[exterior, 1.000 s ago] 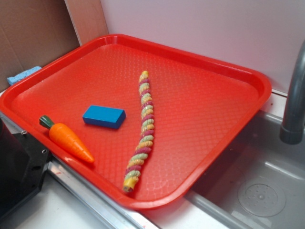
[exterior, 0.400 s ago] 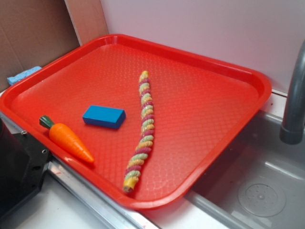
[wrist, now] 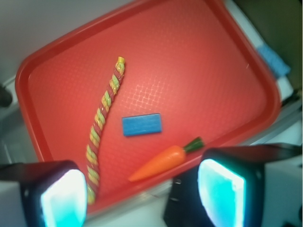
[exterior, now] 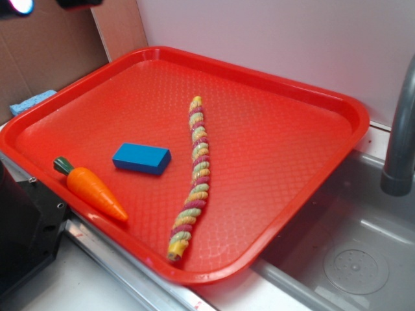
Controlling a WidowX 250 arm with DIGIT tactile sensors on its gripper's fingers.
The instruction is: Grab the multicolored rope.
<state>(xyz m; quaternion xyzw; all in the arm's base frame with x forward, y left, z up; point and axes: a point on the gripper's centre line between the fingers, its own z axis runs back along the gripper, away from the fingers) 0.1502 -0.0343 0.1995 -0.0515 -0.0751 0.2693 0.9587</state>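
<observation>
Clearly the task is at its very start: nothing is grabbed yet, and the approach, the descent and the closing are all left to do.

The multicolored rope [exterior: 190, 180] lies flat and almost straight on the red tray [exterior: 305, 97], in the middle of the exterior view, running from the center down to the lower rim. It touches nothing else. The blue block [exterior: 141, 158] is just beside it on the left, and the orange carrot [exterior: 91, 187] is further to the lower left, near the tray edge.

The claw [wrist: 142, 194] is high above the tray. In the wrist view its two fingers [wrist: 64, 198] stand wide apart at the bottom corners of the frame, with nothing between them, so it is open and empty. In the exterior view only a dark bit of the arm shows at the upper left corner.

Rel. to the claw, in the wrist view the rope runs from upper center to the lower left, its low end just beside the left finger. In my judgement the claw must shift toward the rope's middle, approx. crosswise to it, then go down.
</observation>
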